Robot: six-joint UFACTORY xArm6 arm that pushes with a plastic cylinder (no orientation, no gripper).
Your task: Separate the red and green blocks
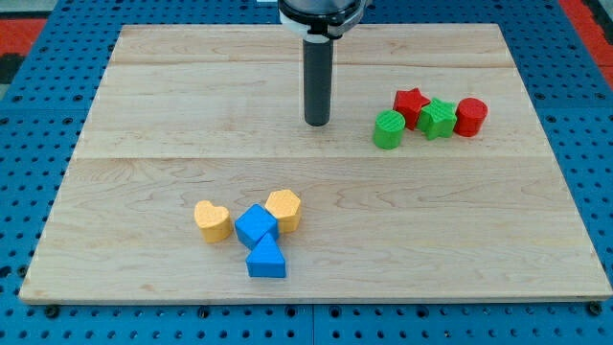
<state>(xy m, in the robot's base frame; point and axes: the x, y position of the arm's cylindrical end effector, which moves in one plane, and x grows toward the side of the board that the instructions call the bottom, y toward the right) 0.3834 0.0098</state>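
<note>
Four blocks form a tight row at the view's right: a green cylinder [388, 129], a red star [412, 105], a green star [439, 118] and a red cylinder [470, 116]. Each touches its neighbour. My tip [317, 123] rests on the board to the left of this row, a short gap from the green cylinder and touching no block.
A second cluster lies lower at the view's centre-left: a yellow heart [212, 219], a yellow hexagon [283, 209], a blue cube [256, 227] and a blue triangle [266, 259]. The wooden board [144, 115] sits on a blue pegboard.
</note>
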